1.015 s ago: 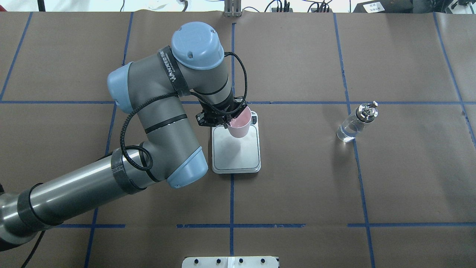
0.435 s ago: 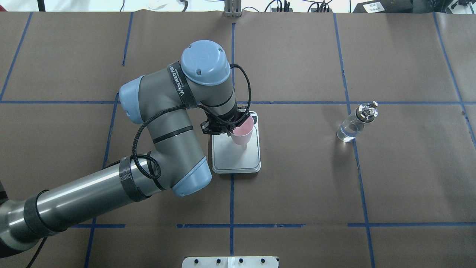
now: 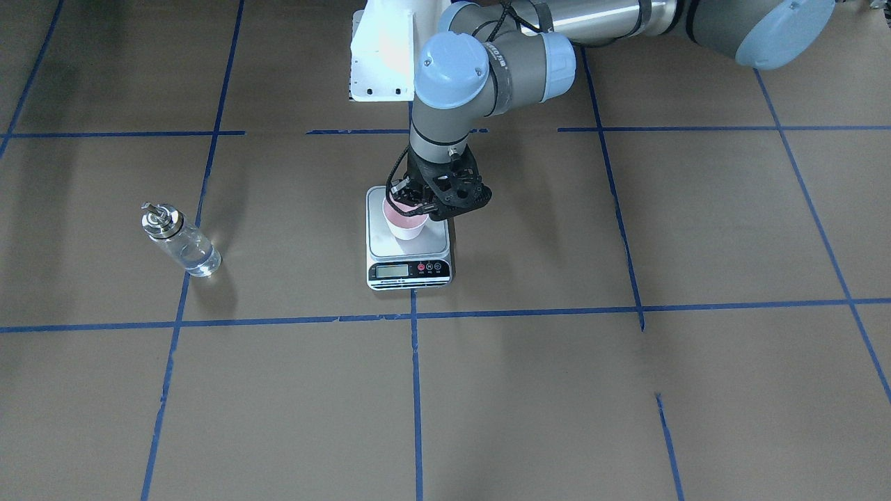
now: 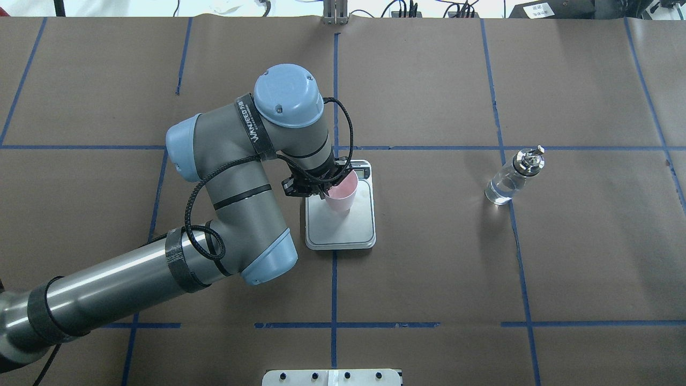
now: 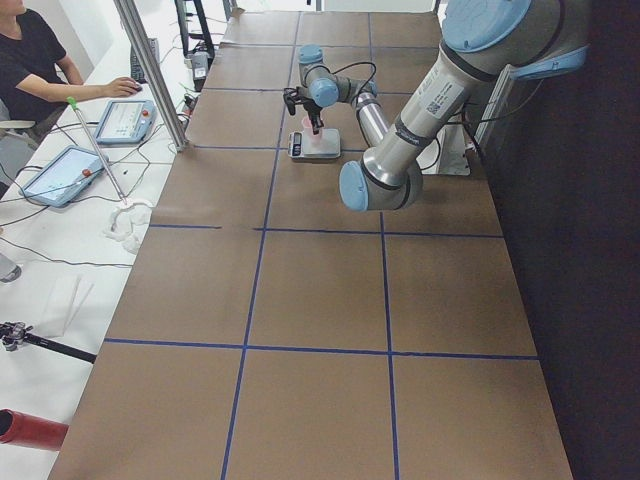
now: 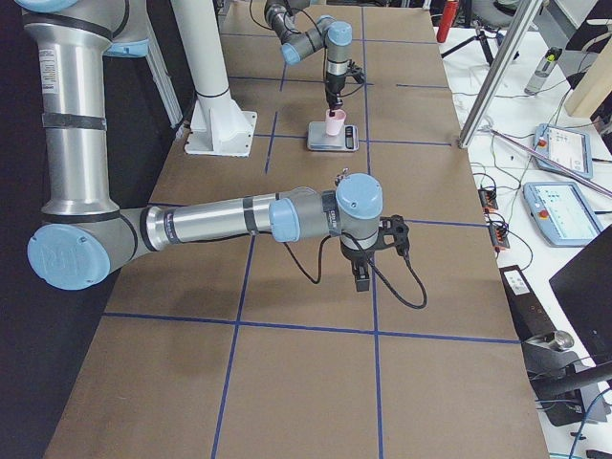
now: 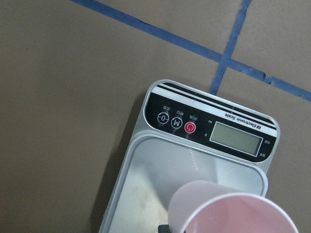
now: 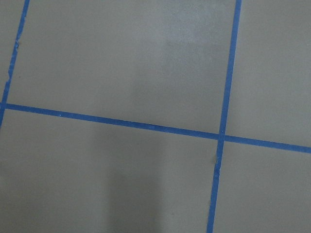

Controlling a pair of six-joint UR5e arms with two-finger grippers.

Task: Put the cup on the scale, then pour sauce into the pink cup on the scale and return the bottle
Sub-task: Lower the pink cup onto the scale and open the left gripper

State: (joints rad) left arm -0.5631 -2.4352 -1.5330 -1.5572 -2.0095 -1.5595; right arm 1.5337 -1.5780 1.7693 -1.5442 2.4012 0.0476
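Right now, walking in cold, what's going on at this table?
The left gripper grips the pink cup by its rim at the scale platform; whether the cup touches down yet is unclear. The bottle stands untouched on the robot's right side, with nothing poured. The right gripper hangs over bare table, away from everything.

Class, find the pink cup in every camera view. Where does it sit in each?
Front-facing: cup centre, slightly up.
Overhead: centre.
Exterior left: far, top centre.
Exterior right: far, top centre.
Left wrist: bottom right.
Right wrist: not in view.
Landmark: the scale under it.
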